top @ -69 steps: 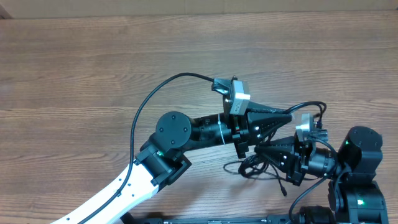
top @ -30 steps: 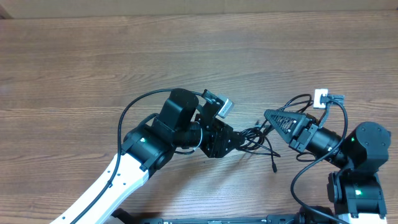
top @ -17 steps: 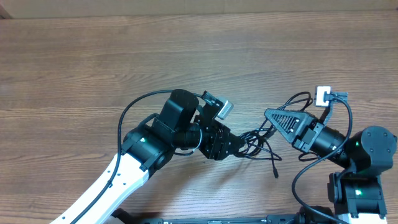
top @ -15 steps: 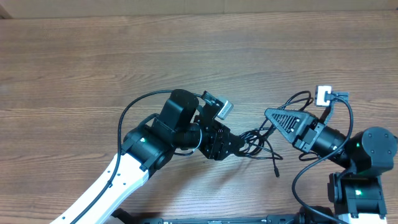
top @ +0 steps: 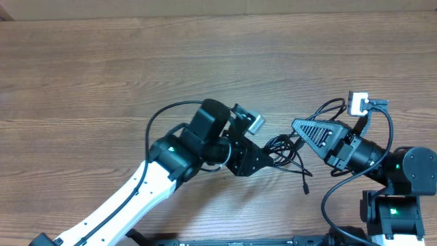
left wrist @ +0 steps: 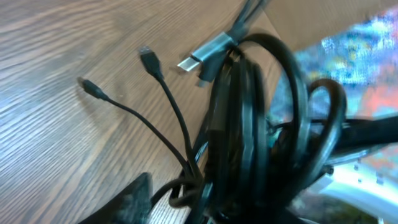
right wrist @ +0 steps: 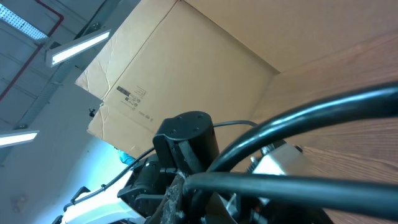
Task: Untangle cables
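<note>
The cables [top: 284, 151] are a tangle of thin black cords above the wooden table, hanging between my two grippers. My left gripper [top: 265, 158] is at the tangle's left side and is closing on the bundle. In the left wrist view the bundle [left wrist: 249, 124] fills the middle, and two small plug ends [left wrist: 147, 53] and a silver plug [left wrist: 200, 60] stick out over the table. My right gripper [top: 298, 131] is at the tangle's right side, shut on a cord [right wrist: 292, 186]. One loose plug end [top: 306, 190] trails toward the front edge.
The left arm [top: 164, 171] reaches in from the front left. The right arm's base [top: 396, 205] stands at the front right. A cardboard wall [right wrist: 186, 56] stands behind the table. Bare wooden tabletop [top: 102, 68] lies to the back and left.
The grippers, close together over the tangle 2.3 s ago, have drawn apart with it between them. In the last half second the left arm shifted slightly right; the right gripper hardly moved.
</note>
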Robot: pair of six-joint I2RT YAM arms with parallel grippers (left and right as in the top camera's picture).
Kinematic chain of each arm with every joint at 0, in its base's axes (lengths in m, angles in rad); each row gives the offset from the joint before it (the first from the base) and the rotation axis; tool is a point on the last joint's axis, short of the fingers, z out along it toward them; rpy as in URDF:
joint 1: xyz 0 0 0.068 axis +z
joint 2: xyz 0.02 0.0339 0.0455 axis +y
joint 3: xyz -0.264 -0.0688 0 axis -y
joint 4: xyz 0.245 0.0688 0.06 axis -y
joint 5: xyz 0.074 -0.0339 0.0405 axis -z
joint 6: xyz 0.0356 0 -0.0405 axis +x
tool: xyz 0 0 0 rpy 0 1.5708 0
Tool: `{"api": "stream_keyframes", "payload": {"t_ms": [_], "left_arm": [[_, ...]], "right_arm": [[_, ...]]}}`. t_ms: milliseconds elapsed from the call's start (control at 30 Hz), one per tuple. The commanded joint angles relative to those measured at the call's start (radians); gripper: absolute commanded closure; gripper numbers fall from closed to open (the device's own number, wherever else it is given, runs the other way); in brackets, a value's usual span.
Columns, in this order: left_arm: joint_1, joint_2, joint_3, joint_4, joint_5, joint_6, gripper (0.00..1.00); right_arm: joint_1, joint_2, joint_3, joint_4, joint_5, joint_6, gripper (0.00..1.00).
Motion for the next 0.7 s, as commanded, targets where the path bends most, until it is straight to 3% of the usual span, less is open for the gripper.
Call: {"api": "stream_keyframes", "payload": {"t_ms": [0,67,100,300,667], "left_arm": [[-0.016,0.020,0.010,0.028,0.030,0.018,0.72],[-0.020,0.024,0.010,0.047,0.039,0.018,0.91],[-0.021,0.023,0.010,0.051,0.039,0.018,0.96],[-0.021,0.023,0.010,0.060,0.039,0.018,0.96],[0.015,0.020,0.010,0.057,0.039,0.018,0.96]], "right_arm": [[-0.002,-0.005,0.021,0.010,-0.010,0.014,0.96],[-0.002,-0.005,0.021,0.010,-0.013,0.014,0.96],[-0.002,-0.005,0.021,0.010,-0.015,0.014,0.96],[-0.002,-0.005,0.021,-0.005,-0.017,0.001,0.96],[-0.002,0.071,0.020,-0.128,-0.006,-0.165,0.96]]}}
